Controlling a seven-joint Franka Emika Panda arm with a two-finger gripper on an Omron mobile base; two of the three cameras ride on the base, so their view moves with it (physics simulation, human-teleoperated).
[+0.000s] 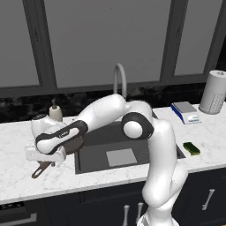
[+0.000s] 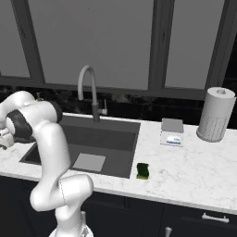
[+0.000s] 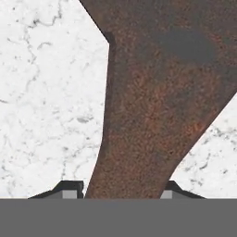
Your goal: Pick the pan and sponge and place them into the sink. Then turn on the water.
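The pan [image 3: 152,115] handle was bracketed by the hand [image 3: 122,187] on the tabletop [image 1: 13,176], fingers nearly pinching it. The sponge [image 1: 191,148] was left at three o'clock of the sink [image 1: 95,150]; a firm squeeze and lift of the pan handle seemed needed next.

A white marbled bench [image 2: 194,171] ran before me over dark cabinets [image 2: 185,222] with pale handles. Behind it, at twelve o'clock, a black backsplash [image 2: 139,105] sat under tall grey windows [image 2: 92,41] split by dark frames. The light was flat and even.
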